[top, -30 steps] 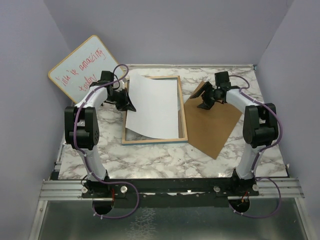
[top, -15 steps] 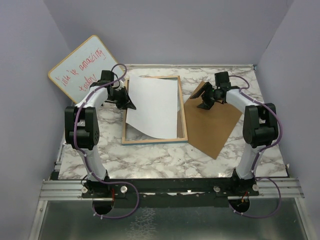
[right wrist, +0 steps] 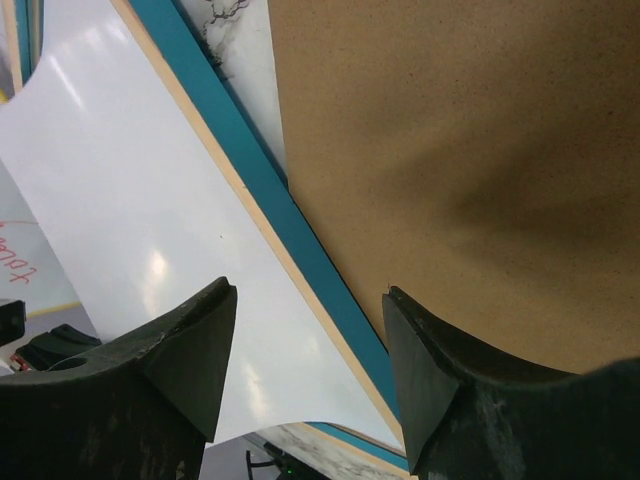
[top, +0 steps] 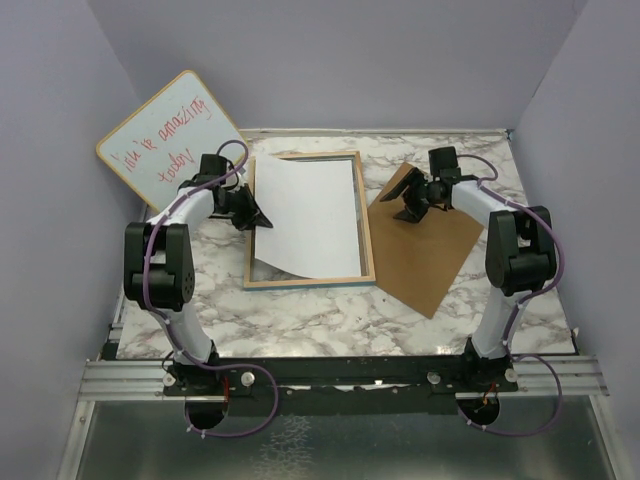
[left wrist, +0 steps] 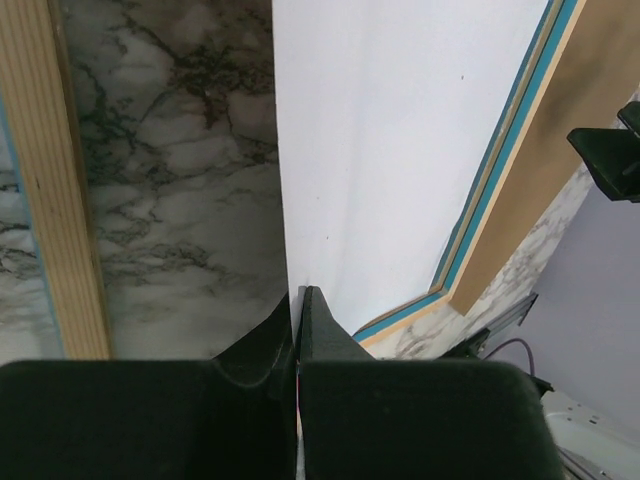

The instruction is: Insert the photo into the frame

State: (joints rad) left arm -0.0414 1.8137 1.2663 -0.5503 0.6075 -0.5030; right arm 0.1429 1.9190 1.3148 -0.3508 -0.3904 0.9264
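Note:
The frame [top: 368,240] lies on the table with its pale wood back up; its blue edge shows in the right wrist view [right wrist: 260,180]. The photo [top: 310,215] lies over it, white reverse up, and covers most of the opening. Its left edge is lifted over the frame's left rail. My left gripper [top: 254,212] is shut on that left edge; the left wrist view shows the sheet [left wrist: 400,150] pinched between the closed fingertips [left wrist: 318,318]. My right gripper [top: 410,205] is open and empty, just right of the frame above the backing board.
A brown backing board [top: 432,250] lies right of the frame, its far corner under my right gripper. A whiteboard [top: 165,135] with red handwriting leans on the back left wall. Purple walls stand close on both sides.
My left gripper has moved a little toward the near side with the photo's edge in it. The photo has settled squarer over the frame opening. The right arm has hardly moved.

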